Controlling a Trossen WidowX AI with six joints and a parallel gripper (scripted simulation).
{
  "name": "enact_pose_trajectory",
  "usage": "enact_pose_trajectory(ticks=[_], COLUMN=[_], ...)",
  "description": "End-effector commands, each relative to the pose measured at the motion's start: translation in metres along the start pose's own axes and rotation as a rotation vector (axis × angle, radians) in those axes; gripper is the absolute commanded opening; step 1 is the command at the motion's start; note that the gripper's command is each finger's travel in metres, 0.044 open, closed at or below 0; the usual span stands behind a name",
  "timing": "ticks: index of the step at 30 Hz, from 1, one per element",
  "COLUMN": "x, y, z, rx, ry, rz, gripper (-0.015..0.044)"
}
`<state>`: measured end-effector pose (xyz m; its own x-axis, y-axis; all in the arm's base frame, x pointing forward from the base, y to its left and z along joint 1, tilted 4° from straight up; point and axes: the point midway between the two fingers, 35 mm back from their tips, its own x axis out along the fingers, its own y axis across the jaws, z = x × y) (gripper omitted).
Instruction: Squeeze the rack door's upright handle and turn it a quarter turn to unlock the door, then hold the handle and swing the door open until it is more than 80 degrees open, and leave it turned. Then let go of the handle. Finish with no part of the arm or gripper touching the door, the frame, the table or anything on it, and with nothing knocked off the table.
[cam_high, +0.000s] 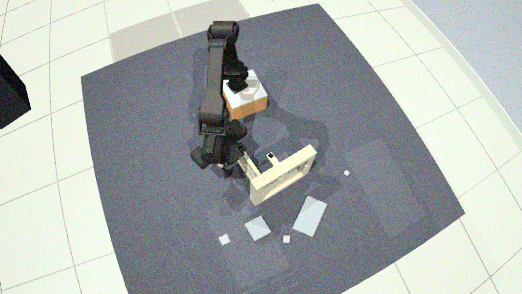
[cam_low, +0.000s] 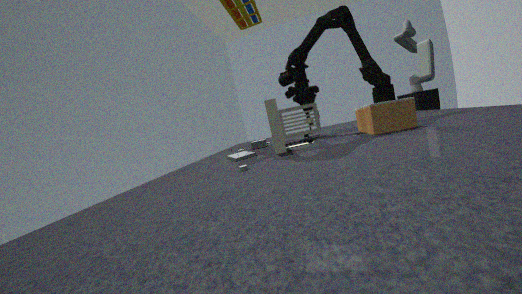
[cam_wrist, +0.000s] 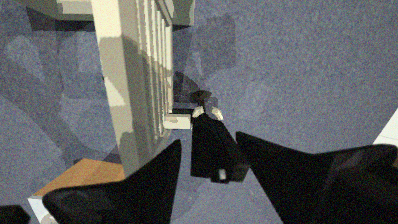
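Note:
The slatted cream door (cam_high: 248, 165) (cam_low: 298, 123) (cam_wrist: 114, 60) stands swung out on the arm's side, roughly square to the cream frame (cam_high: 282, 176) (cam_low: 275, 127). The black upright handle (cam_wrist: 214, 152) stands off the door's face on a short cream mount. My gripper (cam_wrist: 208, 139) is open, with a finger on each side of the handle and visible gaps to both fingers. The left finger is close to the door's top rail in the wrist view. In the top and exterior views the fingertips are mostly hidden by the arm and the door. The handle's exact turn is hard to tell.
An orange box with a white top (cam_high: 246, 101) (cam_low: 387, 117) (cam_wrist: 82, 176) stands near the arm's base. A cream catch (cam_high: 272, 158) projects from the frame. Flat pale blocks (cam_high: 310, 216) (cam_high: 258, 228) and several small white cubes lie beyond the frame.

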<state>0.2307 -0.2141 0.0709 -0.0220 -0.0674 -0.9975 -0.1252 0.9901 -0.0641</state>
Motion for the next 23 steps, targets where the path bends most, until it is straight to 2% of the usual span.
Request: enact_pose_trajectory(ticks=[1, 23], x=[-0.007, -0.042], y=[-0.002, -0.003], z=[0.002, 0.002], rx=[-0.004, -0.004], ry=[-0.009, -0.009], rz=[-0.005, -0.005], gripper=[0.0284, 0.0284])
